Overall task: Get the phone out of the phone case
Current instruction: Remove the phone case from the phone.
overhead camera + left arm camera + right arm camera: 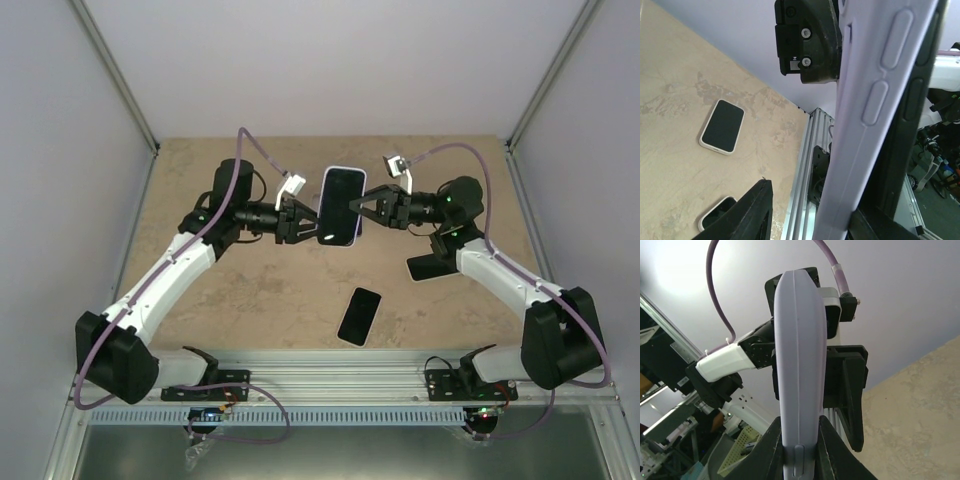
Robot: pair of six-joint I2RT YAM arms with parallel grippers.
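Observation:
A phone (341, 203), dark screen up, sits in a lavender phone case (337, 242) held in the air between both arms. My right gripper (358, 205) is shut on the case's right edge; in the right wrist view both fingers press the lavender case (797, 365) on either side, right gripper (799, 425). My left gripper (303, 222) straddles the left edge. In the left wrist view the case wall (875, 100) with its button covers lies against one finger (875, 225), while the other finger (747, 215) stands apart with a gap, left gripper (812, 205). A dark phone edge (912, 97) shows beside the wall.
A black phone (359, 316) lies on the tan table near the front rail (330, 375). Another dark phone (425, 267) lies under the right arm. The left wrist view shows a white-cased phone (722, 126) and part of a further one (715, 212) on the table.

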